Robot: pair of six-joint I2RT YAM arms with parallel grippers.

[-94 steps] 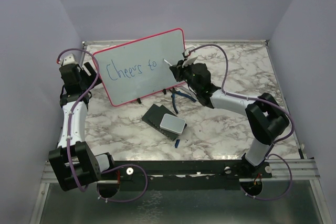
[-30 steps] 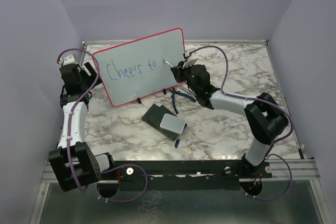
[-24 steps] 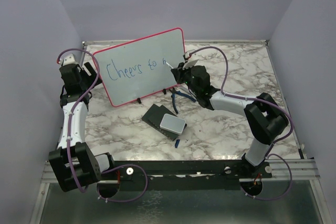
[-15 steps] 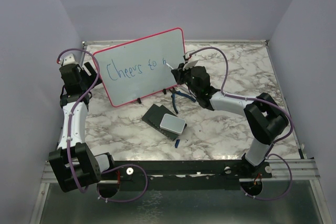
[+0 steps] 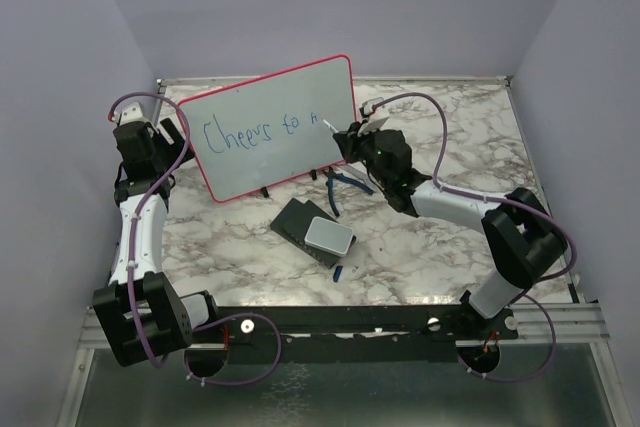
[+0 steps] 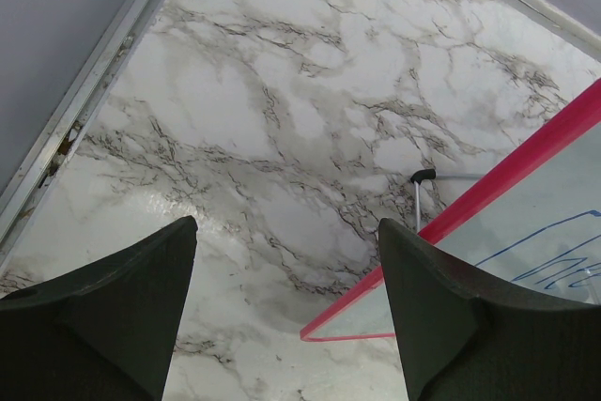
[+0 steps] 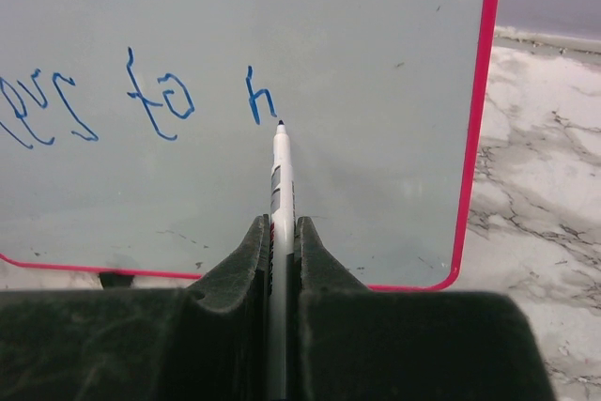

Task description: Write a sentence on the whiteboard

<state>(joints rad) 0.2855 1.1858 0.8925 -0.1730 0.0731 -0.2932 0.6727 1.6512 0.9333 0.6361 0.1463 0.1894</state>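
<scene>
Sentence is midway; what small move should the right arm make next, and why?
Probably slide the marker slightly further along the line and start the next letter. The right gripper holds it with its tip just beside the "h", the sentence reads only "Cheers to h", and bare whiteboard lies beyond.

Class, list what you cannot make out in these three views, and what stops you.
Left wrist view: the large red-framed white whiteboard runs off the right edge; little of the blue handwritten sentence shows.
Right wrist view: the first word is cut by the left edge; the thin white marker's lower barrel is hidden inside the right end effector.
Top view: marker-tip contact is too small to judge.
</scene>
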